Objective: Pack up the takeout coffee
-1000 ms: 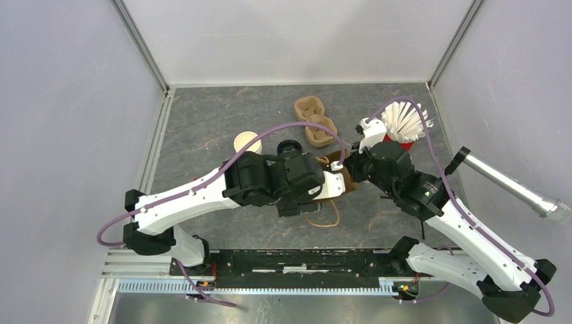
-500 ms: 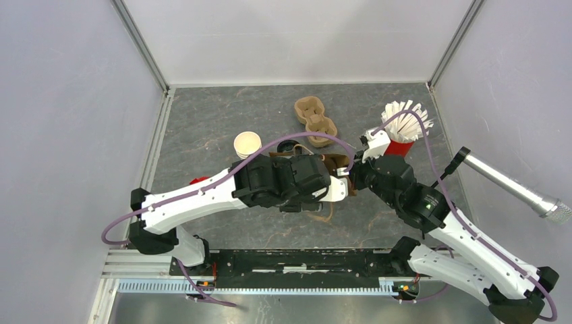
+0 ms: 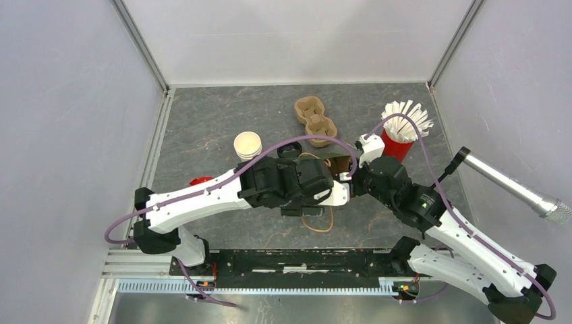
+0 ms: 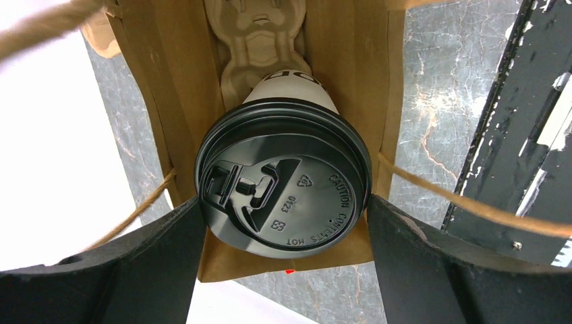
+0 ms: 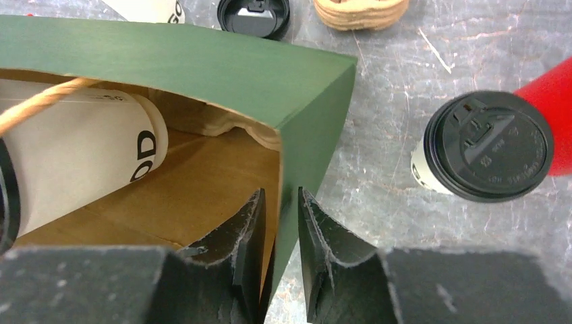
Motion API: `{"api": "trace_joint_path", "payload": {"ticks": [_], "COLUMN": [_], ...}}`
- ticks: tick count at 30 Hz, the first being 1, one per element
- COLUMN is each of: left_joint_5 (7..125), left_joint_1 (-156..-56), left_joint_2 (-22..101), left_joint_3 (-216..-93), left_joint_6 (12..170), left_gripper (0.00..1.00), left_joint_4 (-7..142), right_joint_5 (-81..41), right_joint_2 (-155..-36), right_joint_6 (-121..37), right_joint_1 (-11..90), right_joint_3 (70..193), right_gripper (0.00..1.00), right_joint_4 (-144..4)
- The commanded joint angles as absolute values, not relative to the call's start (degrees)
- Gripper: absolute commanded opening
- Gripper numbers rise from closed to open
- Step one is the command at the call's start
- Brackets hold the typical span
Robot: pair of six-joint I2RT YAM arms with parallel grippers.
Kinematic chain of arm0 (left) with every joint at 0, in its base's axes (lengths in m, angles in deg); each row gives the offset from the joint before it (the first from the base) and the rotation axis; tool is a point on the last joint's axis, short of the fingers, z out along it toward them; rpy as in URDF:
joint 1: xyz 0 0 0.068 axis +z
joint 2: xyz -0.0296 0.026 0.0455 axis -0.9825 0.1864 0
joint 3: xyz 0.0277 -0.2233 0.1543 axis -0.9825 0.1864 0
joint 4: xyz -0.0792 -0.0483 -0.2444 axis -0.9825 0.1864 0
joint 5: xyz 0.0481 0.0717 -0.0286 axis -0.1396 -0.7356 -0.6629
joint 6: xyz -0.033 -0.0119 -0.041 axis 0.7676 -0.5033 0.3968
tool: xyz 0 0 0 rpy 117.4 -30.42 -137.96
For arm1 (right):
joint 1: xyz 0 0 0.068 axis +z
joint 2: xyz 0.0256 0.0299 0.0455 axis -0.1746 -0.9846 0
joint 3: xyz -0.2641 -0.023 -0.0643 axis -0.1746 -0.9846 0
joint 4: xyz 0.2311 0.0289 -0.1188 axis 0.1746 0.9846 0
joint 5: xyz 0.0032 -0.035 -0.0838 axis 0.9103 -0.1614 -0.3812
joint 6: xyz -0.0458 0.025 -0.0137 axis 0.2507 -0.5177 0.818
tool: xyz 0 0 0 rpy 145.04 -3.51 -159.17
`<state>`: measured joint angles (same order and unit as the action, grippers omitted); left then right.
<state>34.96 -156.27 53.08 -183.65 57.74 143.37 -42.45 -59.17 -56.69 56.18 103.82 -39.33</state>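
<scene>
Left fingers [image 4: 128, 270] grip one coffee [image 4: 283, 192]; second cup [image 5: 482, 145] outside bag [image 4: 344, 81].

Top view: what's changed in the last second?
The right gripper has parted its jaws at the bag edge and pulled back toward its base. The left gripper turned slightly and still clamps the coffee cup inside the bag. The bag now shows its green side from above. Unchanged: cup stack, cardboard carrier, straw cup.
</scene>
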Motion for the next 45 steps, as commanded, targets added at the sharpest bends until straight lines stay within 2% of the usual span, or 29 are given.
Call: {"api": "trace_joint_path", "payload": {"ticks": [1, 10, 15, 21, 27, 42, 43, 45], "left_joint_5": [37.8, 35.0, 30.1, 26.2, 27.6, 30.8, 31.0, 31.0], "left_joint_1": [-156.8, -156.8, -156.9, -156.7, -156.7, -156.8, -156.7, -156.8], "left_joint_2": [52.4, 51.0, 52.0, 53.4, 55.7, 56.4, 56.1, 56.1], "left_joint_3": [-182.9, -179.5, -179.6, -180.8, -182.9, -178.5, -177.8, -177.1], "left_joint_6": [59.8, 59.3, 56.7, 52.4, 53.5, 55.3, 55.3, 55.8], "left_gripper": [0.47, 0.46, 0.46, 0.47, 0.47, 0.45, 0.45, 0.45], "left_joint_4": [142.4, 139.7, 138.4, 137.1, 141.4, 141.0, 140.3, 139.9], "right_joint_5": [-42.9, -41.8, -41.0, -39.2, -37.6, -36.0, -36.2, -37.4], "right_joint_2": [-57.4, -57.3, -57.5, -57.3, -56.9, -55.4, -55.4, -55.4], "right_joint_6": [-59.6, -60.8, -60.1, -58.2, -56.2, -56.2, -56.5, -57.8], "right_joint_1": [56.5, 56.5, 56.5, 56.5, 56.5, 56.5, 56.5, 56.5], "right_joint_3": [107.5, 106.8, 106.7, 106.4, 106.5, 103.6, 103.4, 103.5], "right_gripper": [0.30, 0.21, 0.00, 0.00, 0.00, 0.00, 0.02, 0.16], "right_joint_4": [-34.8, -35.0, -36.4, -37.1, -37.1, -39.9, -39.8, -38.7]}}
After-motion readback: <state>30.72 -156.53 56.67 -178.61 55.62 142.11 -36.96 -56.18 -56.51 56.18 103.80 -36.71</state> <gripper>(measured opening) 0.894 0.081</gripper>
